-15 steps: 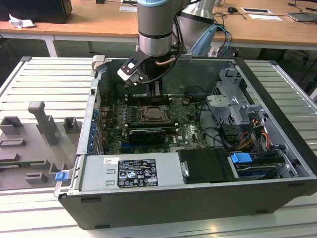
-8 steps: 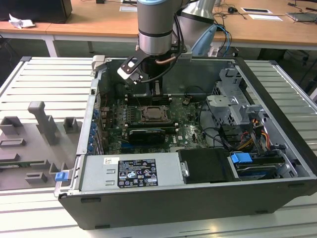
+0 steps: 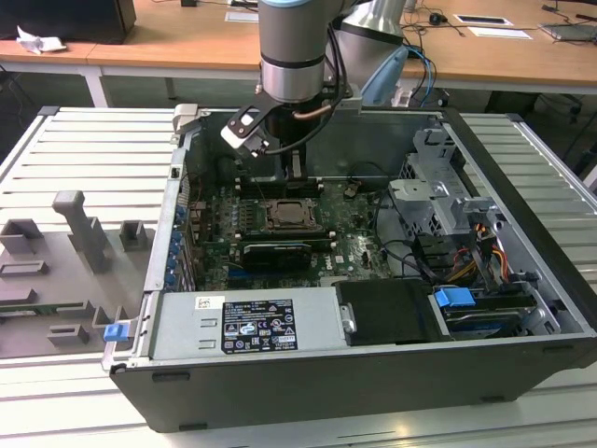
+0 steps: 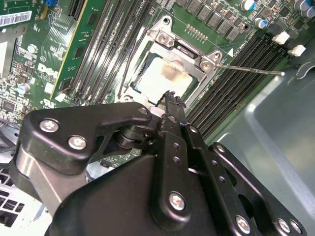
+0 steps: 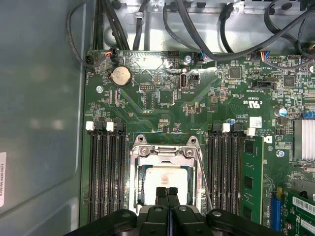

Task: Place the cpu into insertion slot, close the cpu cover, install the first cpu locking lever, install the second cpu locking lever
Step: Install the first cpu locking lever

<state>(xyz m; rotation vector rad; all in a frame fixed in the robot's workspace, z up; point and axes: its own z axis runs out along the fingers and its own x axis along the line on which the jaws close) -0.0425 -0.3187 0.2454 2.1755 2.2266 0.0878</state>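
Note:
The cpu [image 5: 165, 178] lies in the insertion slot [image 3: 285, 217] on the green board, its silver-tan top [image 4: 165, 78] showing through the window of the cpu cover [image 5: 165, 151]. The cover [image 4: 179, 49] lies flat over the chip. A thin locking lever [image 4: 251, 70] sticks out free from one socket corner across the memory slots; the first wrist view has it as a wire [image 5: 203, 179] beside the socket. My gripper [image 5: 167, 192] is shut with nothing between its fingers. Its tips [image 4: 171, 98] hover at the chip's edge; contact cannot be told. The exterior view has the gripper [image 3: 296, 168] just behind the socket.
Long black memory slots [image 5: 106, 172] flank the socket, with a green memory module [image 5: 248, 182] beside them. Cables [image 5: 197, 24] run along the case wall, near a coin battery [image 5: 120, 76]. The power supply [image 3: 247, 327] and drive cage [image 3: 438, 187] stand inside the case. Grey fixtures [image 3: 84, 233] stand at the exterior view's left.

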